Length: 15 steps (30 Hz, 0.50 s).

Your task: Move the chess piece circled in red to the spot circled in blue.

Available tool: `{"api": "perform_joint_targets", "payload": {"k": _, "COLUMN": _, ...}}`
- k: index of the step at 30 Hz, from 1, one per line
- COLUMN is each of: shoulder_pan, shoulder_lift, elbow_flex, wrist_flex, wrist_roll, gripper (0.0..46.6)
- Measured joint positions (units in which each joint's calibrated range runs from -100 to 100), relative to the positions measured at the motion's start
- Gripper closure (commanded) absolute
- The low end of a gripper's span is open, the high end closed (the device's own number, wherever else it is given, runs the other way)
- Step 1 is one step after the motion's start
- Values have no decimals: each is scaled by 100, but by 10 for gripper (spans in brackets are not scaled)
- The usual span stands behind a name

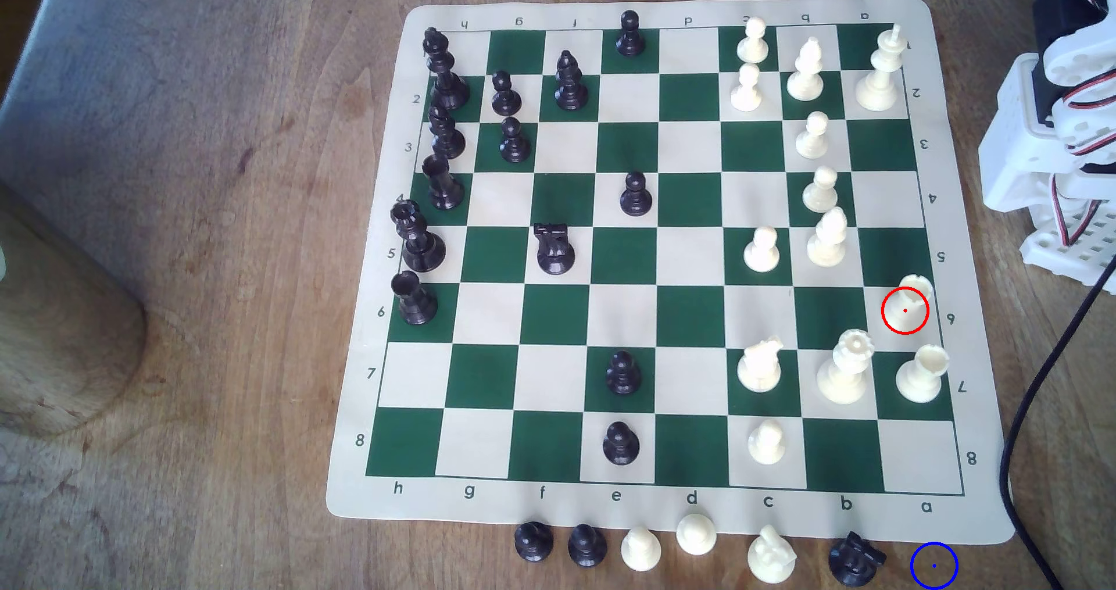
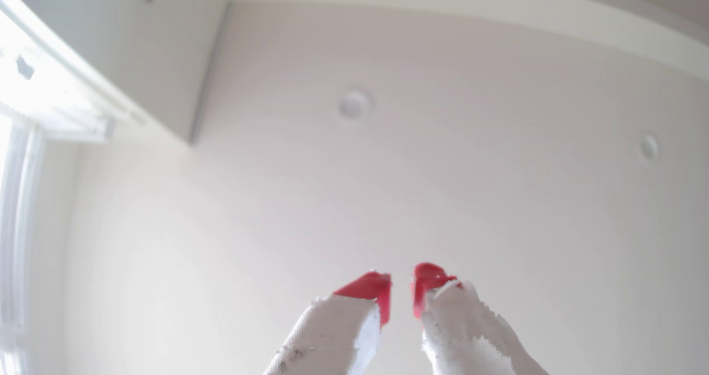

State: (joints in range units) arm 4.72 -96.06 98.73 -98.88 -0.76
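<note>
The cream-white rook (image 1: 913,291) circled in red stands on the a6 square, at the exterior view's right edge of the green-and-cream board (image 1: 628,312). A second, like rook (image 1: 922,376) stands one square nearer on a7. The blue ring with its centre dot (image 1: 934,565) marks bare wood just off the board's near right corner. In the wrist view my gripper (image 2: 402,283) points up at a white ceiling. Its red-tipped, tape-wrapped fingers (image 2: 368,286) stand a narrow gap apart with nothing between them. The arm's white base (image 1: 1057,131) sits to the right of the board.
A cream queen (image 1: 845,366) and knight (image 1: 760,363) stand near the rooks. Captured pieces line the wood in front of the board, a black knight (image 1: 856,560) closest to the blue ring. A black cable (image 1: 1026,421) runs down just right of the board.
</note>
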Motion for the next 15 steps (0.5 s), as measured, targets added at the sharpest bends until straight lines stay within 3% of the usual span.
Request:
{"api": "perform_joint_targets", "payload": {"k": 5, "shoulder_pan": -376, "shoulder_lift": 8, "elbow_flex": -72, "wrist_flex": 614, "wrist_roll": 29, "gripper": 436}}
{"api": "perform_joint_targets", "payload": {"k": 15, "shoulder_pan": -848, "shoulder_lift": 0, "elbow_flex": -1618, "wrist_flex": 5371, "wrist_roll": 5, "gripper": 443}}
